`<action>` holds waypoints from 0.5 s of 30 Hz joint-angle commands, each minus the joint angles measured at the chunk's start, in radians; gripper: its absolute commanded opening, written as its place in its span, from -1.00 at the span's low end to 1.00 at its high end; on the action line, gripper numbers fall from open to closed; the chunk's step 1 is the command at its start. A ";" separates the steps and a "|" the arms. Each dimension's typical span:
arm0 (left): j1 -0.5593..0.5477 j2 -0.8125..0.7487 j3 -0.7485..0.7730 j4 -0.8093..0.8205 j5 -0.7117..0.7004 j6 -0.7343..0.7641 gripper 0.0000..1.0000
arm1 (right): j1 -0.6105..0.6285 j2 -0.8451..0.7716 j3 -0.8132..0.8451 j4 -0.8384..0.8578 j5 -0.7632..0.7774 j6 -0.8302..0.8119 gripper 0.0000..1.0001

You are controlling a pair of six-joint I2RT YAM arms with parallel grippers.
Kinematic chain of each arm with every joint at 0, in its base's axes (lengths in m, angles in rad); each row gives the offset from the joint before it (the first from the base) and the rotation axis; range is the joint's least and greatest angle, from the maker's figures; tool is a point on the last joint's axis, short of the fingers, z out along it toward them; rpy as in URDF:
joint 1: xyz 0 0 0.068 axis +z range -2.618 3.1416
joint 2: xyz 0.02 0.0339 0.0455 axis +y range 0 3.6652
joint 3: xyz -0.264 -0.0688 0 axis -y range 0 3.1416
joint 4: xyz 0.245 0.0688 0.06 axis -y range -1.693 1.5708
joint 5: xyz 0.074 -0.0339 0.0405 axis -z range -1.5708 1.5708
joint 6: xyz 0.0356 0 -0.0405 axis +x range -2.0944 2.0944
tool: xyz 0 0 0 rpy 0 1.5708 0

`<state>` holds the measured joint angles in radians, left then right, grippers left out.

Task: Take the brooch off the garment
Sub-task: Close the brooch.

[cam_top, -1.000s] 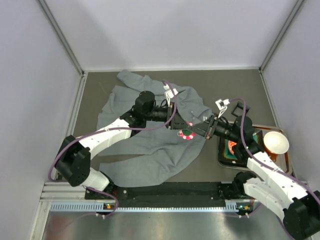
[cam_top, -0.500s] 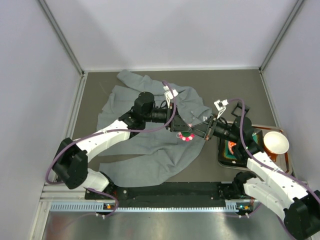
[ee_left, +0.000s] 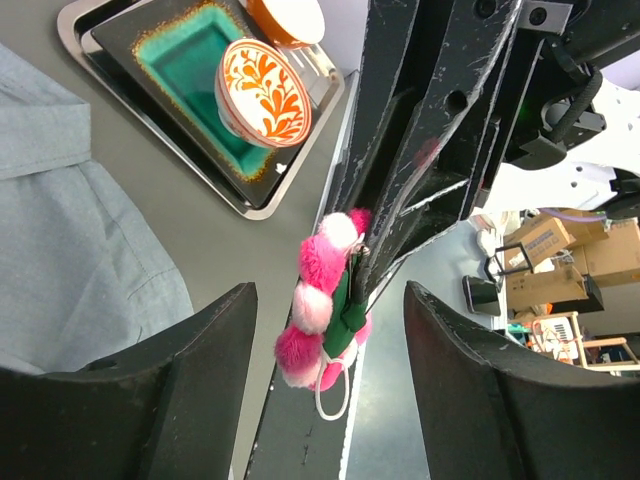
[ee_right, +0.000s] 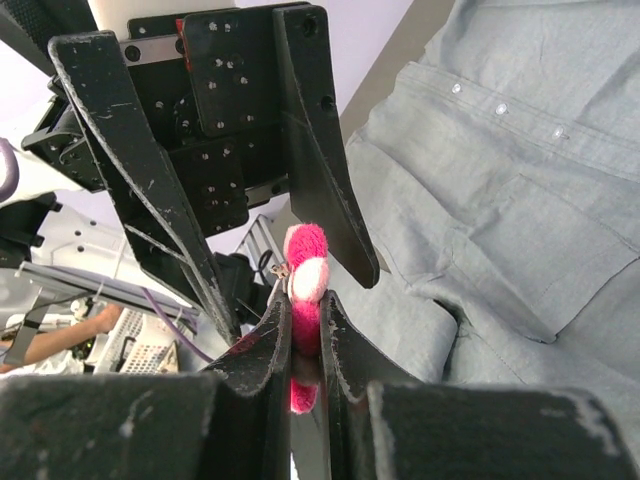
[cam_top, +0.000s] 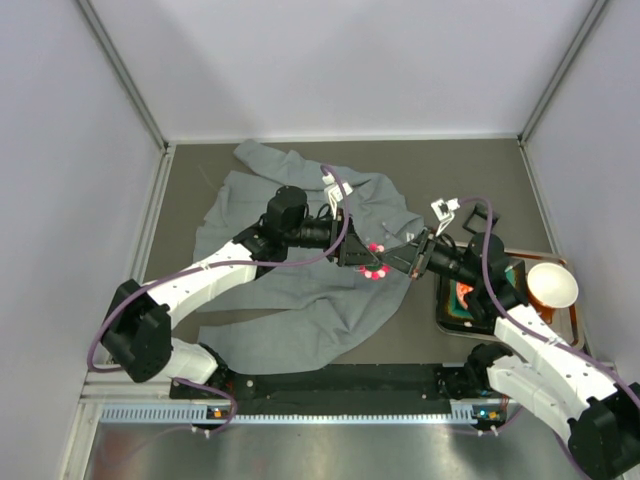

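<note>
— Brooch (ee_right: 305, 272): where is it?
— Lifted clear of the garment (cam_top: 290, 300), by its right edge.
— Left end effector (cam_top: 352, 254)?
— Jaws wide apart, straddling the brooch without touching.
— Right end effector (ee_right: 305, 335)?
— Clamped shut on the brooch, fingers pinching its green middle; the tray (ee_left: 255, 208) sits farther right on the bench (cam_top: 420, 190).

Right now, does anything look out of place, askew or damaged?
Nothing spilled or damaged. The brooch is pinched edge-on in the shut right gripper, off the rumpled garment, between the fingers of the open left gripper.
</note>
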<state>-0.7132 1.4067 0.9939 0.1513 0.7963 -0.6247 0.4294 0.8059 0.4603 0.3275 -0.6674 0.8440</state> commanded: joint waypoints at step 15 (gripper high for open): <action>-0.009 -0.022 0.008 0.027 -0.043 0.011 0.21 | 0.009 -0.008 0.057 0.031 0.023 0.027 -1.00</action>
<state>-0.7162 1.4067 0.9939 0.1448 0.7681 -0.6182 0.4294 0.8059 0.4603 0.3279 -0.6548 0.8604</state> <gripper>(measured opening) 0.616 0.074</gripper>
